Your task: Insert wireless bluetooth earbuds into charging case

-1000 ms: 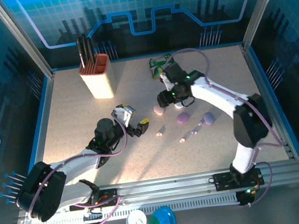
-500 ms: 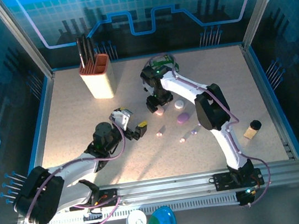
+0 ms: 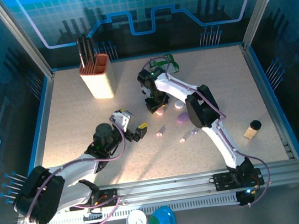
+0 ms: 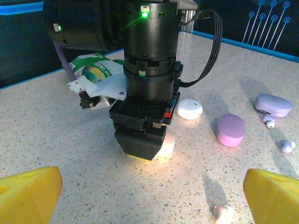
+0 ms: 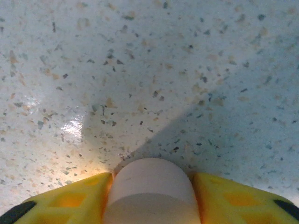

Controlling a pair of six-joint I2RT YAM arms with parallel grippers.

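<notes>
While the right claw pinches the pale pink case from both sides, hold it level and lift gently. The earbuds lie loose on the worktop around its six o'clock, with the left claw wide open at their nine o'clock.

The left arm lies low, reaching forward, its hand spread wide. The right arm stretches far ahead, wrist pointing straight down, its hand pinching a pale pink case between both fingers.
</notes>
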